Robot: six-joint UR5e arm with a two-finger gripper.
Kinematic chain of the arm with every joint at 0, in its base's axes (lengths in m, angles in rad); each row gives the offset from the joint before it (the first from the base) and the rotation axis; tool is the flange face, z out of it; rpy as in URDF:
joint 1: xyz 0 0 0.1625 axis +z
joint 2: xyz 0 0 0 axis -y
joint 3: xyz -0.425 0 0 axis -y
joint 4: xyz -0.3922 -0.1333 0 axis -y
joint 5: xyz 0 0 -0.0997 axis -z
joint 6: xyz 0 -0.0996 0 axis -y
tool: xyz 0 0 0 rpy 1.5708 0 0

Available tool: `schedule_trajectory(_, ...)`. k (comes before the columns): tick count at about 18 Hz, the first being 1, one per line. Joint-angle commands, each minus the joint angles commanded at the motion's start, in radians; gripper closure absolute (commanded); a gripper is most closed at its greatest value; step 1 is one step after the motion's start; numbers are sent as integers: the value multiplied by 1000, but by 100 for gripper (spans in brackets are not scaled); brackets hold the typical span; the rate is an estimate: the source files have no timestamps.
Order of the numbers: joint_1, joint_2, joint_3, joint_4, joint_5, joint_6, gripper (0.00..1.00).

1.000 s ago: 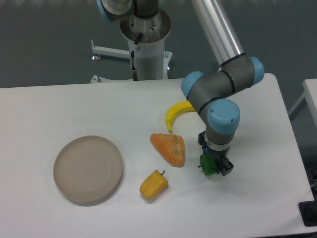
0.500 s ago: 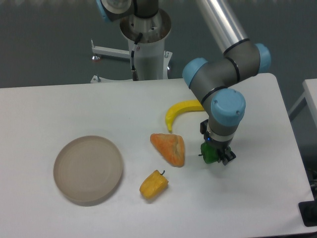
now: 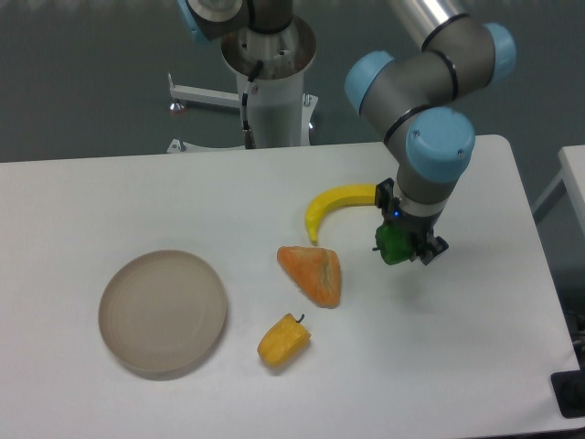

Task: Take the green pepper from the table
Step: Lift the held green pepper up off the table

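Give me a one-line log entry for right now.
phase: lift | gripper: shut on green pepper | pepper: appears clear of table | untouched: banana, yellow pepper, plate

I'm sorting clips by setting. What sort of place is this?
Probably a robotics lab: an arm's gripper holds a green pepper above a bare white table, with a banana and a plate laid out.

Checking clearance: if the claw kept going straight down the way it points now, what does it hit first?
The claw points down, shut on the green pepper. Straight below lies bare table, so the pepper would likely meet that first. The banana and orange wedge look off that line; depth is unclear.
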Motion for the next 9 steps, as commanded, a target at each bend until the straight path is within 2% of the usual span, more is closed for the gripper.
schedule_trajectory(4,12,-1,11,1,-70,-15,56)
schedule_trajectory(9,5,-11,25,8,-80,-14,55)
